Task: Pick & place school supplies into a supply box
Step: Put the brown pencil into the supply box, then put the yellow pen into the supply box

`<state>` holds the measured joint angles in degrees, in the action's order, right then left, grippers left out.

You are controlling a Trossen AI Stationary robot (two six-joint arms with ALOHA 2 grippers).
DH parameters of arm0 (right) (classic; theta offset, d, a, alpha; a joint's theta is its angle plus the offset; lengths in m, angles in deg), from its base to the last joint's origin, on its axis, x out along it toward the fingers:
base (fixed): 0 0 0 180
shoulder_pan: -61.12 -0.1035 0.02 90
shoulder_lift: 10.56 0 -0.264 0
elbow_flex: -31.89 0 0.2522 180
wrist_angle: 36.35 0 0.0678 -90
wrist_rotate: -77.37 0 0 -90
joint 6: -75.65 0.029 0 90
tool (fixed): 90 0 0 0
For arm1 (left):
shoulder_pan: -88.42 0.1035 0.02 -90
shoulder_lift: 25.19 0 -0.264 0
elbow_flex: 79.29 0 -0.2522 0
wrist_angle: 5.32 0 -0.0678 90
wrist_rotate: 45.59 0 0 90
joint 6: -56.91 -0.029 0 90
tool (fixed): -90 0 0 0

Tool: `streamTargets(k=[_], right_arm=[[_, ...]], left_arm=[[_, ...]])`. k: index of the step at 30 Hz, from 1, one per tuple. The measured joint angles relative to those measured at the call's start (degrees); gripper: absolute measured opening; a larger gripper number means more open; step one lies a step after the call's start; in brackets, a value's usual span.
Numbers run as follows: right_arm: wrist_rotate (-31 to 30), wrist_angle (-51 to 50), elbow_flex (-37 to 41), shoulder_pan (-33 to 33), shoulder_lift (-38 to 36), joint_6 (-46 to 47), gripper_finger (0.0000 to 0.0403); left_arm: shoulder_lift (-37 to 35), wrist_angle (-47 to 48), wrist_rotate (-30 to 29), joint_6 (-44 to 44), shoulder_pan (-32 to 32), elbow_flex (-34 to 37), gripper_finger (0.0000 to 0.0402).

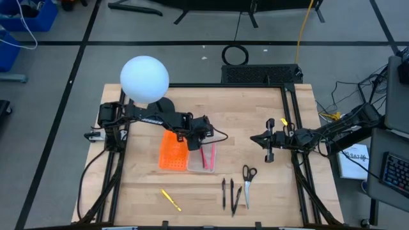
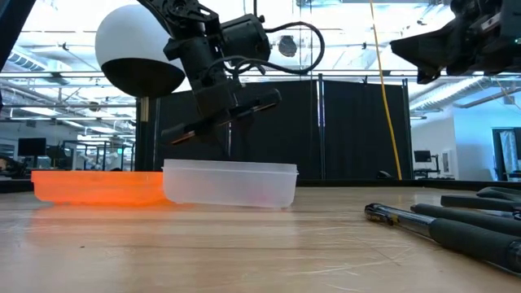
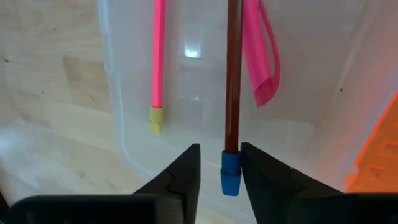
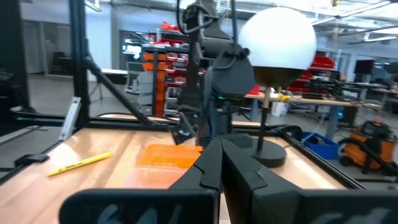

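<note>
**Left arm open around a brown pencil over the clear box**

So the left gripper (image 3: 231,171) has its fingers (image 3: 184,174) partly open around a dark brown pencil (image 3: 234,74) with a blue eraser cap, right above the clear supply box (image 1: 203,158) in the middle of the high view; inside the box there's already a pink pencil (image 3: 159,56) with a yellowish end, plus some floppy pink thing (image 3: 260,56) I can't quite identify; an orange tray (image 1: 173,151) sits touching the box on its left. Right gripper (image 1: 269,148) hangs over the table at right centre, fingers pressed together, nothing in them. Lower part of the frame: a yellow pen (image 1: 170,200) at lower left, dark pens (image 1: 230,193) and the black-handled scissors (image 1: 247,179) lower centre, all on the wooden table (image 1: 140,185); a white globe lamp (image 1: 144,78) stands at the upper left.
</note>
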<state>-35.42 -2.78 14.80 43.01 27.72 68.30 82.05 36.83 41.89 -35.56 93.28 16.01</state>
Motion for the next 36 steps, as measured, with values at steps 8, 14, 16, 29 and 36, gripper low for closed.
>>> streamTargets(k=[8, 14, 16, 29, 36], right_arm=[[0.6, 0.1, 0.0, 0.0, 0.0, 0.0, 0.0000], [0.5, 0.2, 0.0, 0.0, 0.0, -0.7, 0.0000], [0.5, 0.3, 0.0, 0.0, 0.0, -0.8, 0.0000], [0.5, 1.4, 0.0, 0.0, 0.0, -1.1, 0.0000], [0.5, 1.3, 0.0, 0.0, 0.0, -1.0, 0.0000]], left_arm=[[0.0, 0.0, 0.4, -0.3, -0.1, 0.0, 0.0152], [0.0, 5.0, 4.4, 0.0, -0.3, -4.8, 0.0153], [0.0, 7.7, 5.2, 1.7, -0.4, -6.9, 0.0152], [0.0, 17.4, 12.0, 13.8, -0.8, -11.5, 0.0151], [-0.5, 33.2, 8.5, 20.2, -6.9, -11.4, 0.0061]])
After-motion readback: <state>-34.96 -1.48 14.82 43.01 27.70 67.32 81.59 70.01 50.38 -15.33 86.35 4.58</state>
